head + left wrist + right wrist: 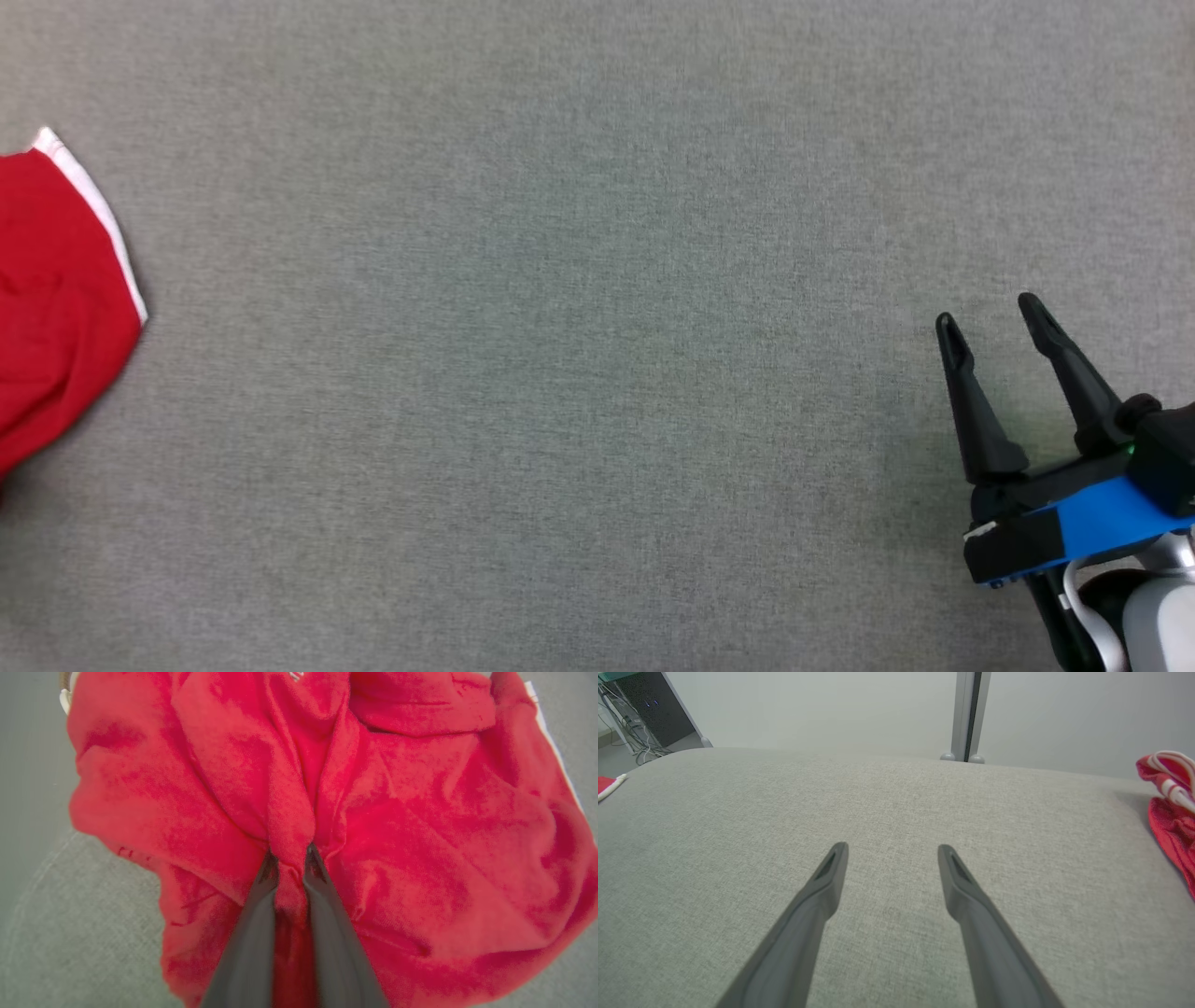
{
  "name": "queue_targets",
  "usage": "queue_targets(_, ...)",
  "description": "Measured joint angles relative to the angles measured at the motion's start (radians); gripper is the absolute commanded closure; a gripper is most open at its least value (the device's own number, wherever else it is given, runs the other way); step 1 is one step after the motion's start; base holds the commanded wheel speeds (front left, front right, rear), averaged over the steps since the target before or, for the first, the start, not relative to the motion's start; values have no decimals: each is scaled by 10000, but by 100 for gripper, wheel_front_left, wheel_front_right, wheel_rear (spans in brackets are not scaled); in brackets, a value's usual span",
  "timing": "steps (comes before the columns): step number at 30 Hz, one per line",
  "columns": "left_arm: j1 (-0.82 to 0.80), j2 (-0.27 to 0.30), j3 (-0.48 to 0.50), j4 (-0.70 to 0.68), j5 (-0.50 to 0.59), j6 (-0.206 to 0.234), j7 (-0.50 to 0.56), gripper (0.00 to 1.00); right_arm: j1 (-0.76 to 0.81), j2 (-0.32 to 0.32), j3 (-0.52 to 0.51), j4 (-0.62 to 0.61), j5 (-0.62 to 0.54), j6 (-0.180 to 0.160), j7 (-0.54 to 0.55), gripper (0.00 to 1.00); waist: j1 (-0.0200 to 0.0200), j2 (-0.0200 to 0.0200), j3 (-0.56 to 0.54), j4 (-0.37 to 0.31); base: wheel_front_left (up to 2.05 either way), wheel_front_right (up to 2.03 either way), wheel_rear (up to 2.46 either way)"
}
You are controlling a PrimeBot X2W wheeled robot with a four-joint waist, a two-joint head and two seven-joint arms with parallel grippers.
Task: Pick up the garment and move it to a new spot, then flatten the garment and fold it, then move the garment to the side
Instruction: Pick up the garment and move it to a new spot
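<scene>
Garment [420, 835], red with white trim, is bunched at the left side of the grey desk [560, 373], one ridge pinched in the clenched left tool [292, 851]. This looks like the pick-up step; next comes lifting and carrying it. The right tool [990, 313] is spread wide and holds nothing

No legible text anywhere; white mark [294, 675] on garment [420, 835] unreadable.

Grey fabric surface [560, 280] — pale wall [808, 709] behind, split by a grey post [966, 714].
</scene>
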State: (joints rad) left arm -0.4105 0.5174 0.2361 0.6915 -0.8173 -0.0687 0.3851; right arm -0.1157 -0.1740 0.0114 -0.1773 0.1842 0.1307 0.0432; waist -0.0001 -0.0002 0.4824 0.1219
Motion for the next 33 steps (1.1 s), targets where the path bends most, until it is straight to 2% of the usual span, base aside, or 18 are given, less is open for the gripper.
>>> queue_targets(6, -383, 631, -301, -798, 194, -431, -439, 100, 35, 334, 245, 650, 194, 0, -341, 0, 0, 1, -928, 265, 0, 0, 0)
queue_targets(11, -756, 1350, -830, -2410, 495, -527, -299, 100, 161, 587, 393, 1227, 326, 0, -686, 0, -1, 1, -1808, 303, 0, 0, 0)
queue_targets(17, -1561, 1459, -1676, -4911, 755, -541, 422, 100, 282, 863, 477, 1797, 564, 0, -1060, 0, -2, -1, -2787, 103, 0, 0, 0)
queue_targets(20, -2004, 1304, -2274, -6025, 857, -531, 911, 100, 377, 984, 545, 2048, 646, 0, -1221, 0, -1, 0, -3156, -163, 0, 0, 0)
queue_targets(26, -2761, 573, -3501, -8293, 1041, -290, 1670, 100, 391, 1083, 564, 2240, 721, 0, -1363, 0, -1, 1, -3491, -1025, 0, 0, 0)
queue_targets(31, -2882, -190, -4652, -9062, 1114, -311, 1870, 100, 387, 1133, 477, 2293, 723, 0, -1425, 0, 1, 3, -3470, -1856, 0, 0, 0)
queue_targets(33, -2879, -326, -5168, -9102, 1360, -362, 1883, 100, 394, 1137, 454, 2290, 723, 0, -1430, 0, 0, 2, -3423, -2186, 0, 0, 0)
